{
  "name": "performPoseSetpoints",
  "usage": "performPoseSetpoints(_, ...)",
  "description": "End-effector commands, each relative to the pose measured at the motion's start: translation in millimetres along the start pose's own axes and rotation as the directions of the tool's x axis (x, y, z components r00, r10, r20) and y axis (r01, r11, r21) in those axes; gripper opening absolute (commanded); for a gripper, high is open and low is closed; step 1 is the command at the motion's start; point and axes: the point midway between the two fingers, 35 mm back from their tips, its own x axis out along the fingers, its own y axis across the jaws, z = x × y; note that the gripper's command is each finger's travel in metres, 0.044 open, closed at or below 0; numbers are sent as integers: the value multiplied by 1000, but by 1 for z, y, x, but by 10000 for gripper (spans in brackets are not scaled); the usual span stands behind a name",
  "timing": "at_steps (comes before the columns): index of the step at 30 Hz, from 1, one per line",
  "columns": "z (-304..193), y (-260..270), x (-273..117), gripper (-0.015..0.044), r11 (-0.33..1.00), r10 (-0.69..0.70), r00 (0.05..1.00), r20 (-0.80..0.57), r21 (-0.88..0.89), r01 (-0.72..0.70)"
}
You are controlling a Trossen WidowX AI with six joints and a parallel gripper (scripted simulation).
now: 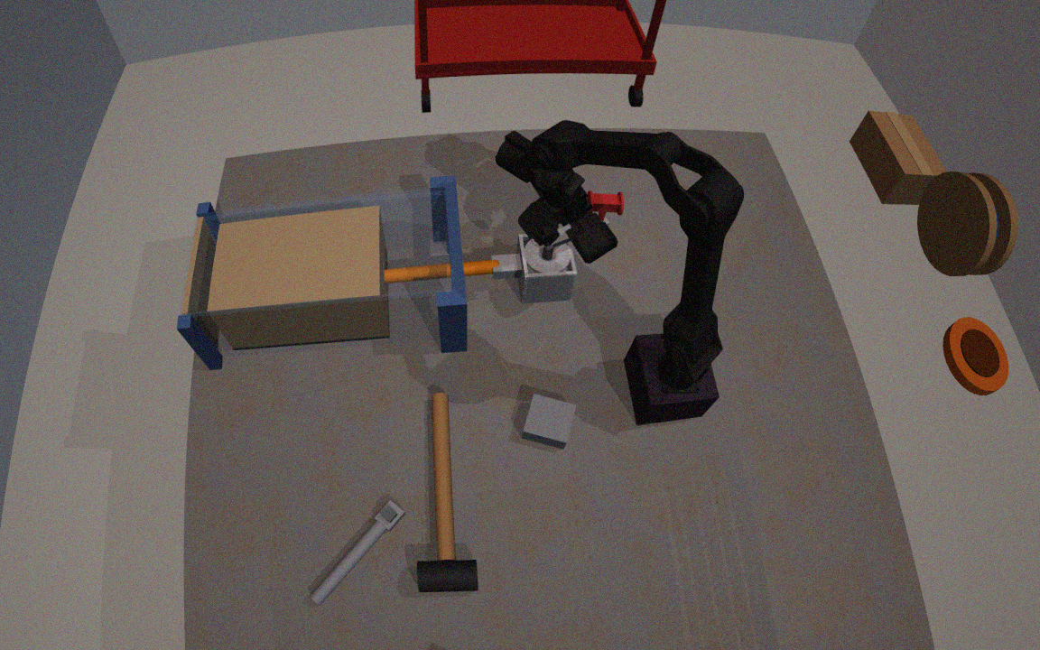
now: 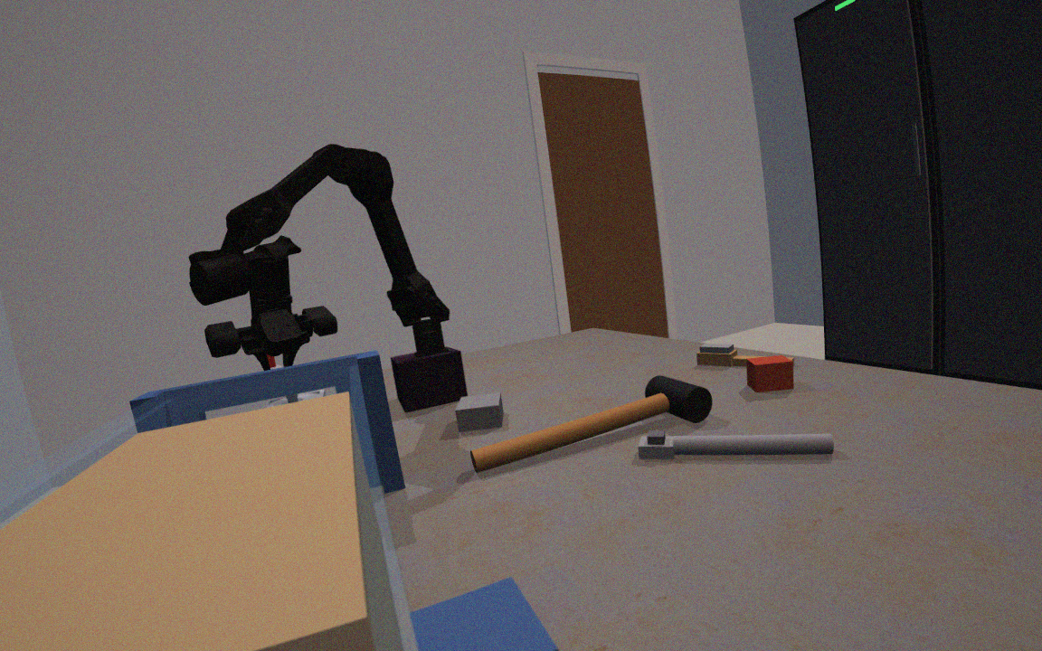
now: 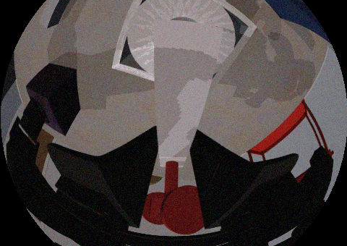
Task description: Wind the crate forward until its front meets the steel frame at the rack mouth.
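The tan crate (image 1: 297,250) (image 2: 184,518) sits flat in the clear-panelled cubby. A gap separates its front from the blue steel frame (image 1: 451,323) (image 2: 379,429) at the mouth. An orange strap (image 1: 419,271) runs from the crate to the grey winch (image 1: 546,287) (image 3: 181,3). My gripper (image 1: 564,234) (image 2: 277,366) (image 3: 174,132) is shut on the winch handle (image 3: 184,65), a grey crank with a red knob (image 1: 606,201) (image 3: 184,210), above the winch. The handle's grey shank (image 1: 548,252) stands at the drum's centre; how deep the key sits is hidden.
A grey block (image 1: 548,420) (image 2: 478,412), a wooden-handled mallet (image 1: 442,485) (image 2: 573,429) and a grey bar tool (image 1: 354,557) (image 2: 752,444) lie on the bench. A red block (image 2: 769,373) lies farther along. The arm's dark base (image 1: 669,392) stands right of the winch.
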Motion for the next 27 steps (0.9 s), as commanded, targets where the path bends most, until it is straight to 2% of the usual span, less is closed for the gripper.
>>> performPoseSetpoints(1, 1, 0, 1, 0, 1000, -1, 1000, 0, -2, 1)
performPoseSetpoints(27, 3, 0, 6, 0, 1000, -1, 1000, 0, -2, 1)
